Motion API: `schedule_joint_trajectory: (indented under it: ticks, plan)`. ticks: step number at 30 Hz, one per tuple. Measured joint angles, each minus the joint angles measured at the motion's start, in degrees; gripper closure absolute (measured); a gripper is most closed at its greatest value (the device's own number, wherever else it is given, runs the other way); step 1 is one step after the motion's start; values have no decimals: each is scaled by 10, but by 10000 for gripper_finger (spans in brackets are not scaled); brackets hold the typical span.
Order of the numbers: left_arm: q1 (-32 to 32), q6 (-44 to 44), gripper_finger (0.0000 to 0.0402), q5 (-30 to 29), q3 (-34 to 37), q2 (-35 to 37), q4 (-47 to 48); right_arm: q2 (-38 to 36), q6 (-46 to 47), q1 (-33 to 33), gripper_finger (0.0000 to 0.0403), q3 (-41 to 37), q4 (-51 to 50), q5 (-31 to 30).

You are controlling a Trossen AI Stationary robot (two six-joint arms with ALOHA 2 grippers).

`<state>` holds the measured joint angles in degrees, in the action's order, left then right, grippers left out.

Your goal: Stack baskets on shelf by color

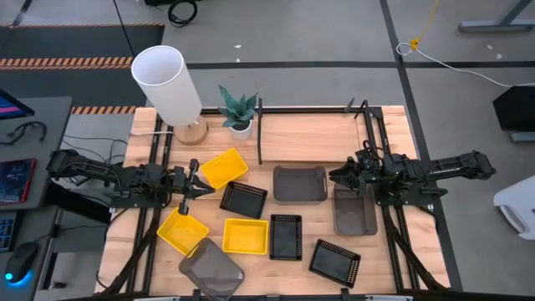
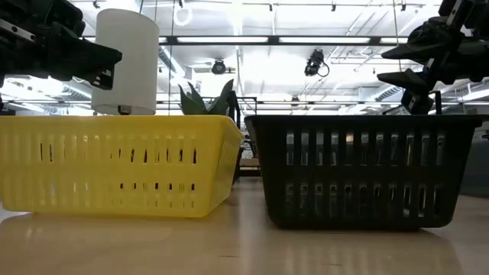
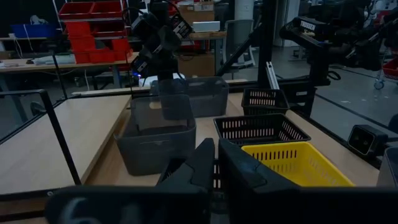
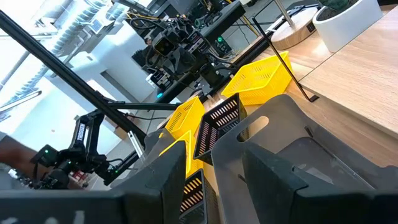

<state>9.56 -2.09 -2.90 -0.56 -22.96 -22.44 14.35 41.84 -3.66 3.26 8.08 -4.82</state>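
Several baskets lie flat on their bottoms on the wood table: yellow ones (image 1: 224, 167) (image 1: 182, 230) (image 1: 246, 237), black ones (image 1: 243, 199) (image 1: 286, 237) (image 1: 334, 261), smoky-grey ones (image 1: 299, 183) (image 1: 354, 209) (image 1: 211, 269). The shelf (image 1: 261, 134), a thin black rod frame over a light board, stands at the far middle. My left gripper (image 1: 201, 186) (image 3: 216, 163) hovers shut and level, between two yellow baskets. My right gripper (image 1: 338, 176) (image 2: 393, 65) hovers open and level, beside the grey baskets, with nothing between its fingers.
A white cylinder lamp (image 1: 167, 84) on a round wood base and a small potted plant (image 1: 240, 113) stand at the far left of the table. Black arm rails run along both sides of the table (image 1: 155, 192) (image 1: 393, 226). A desk with a mouse (image 1: 21, 255) stands left of the table.
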Motion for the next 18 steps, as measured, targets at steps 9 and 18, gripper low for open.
schedule_joint_trajectory:
  ticks: [9,18]
  plan:
    - [0,0,368,0,0,0,0,0,0,0,240,0,0,0]
    - [0,0,372,0,0,0,0,0,14,0,240,0,55,-61]
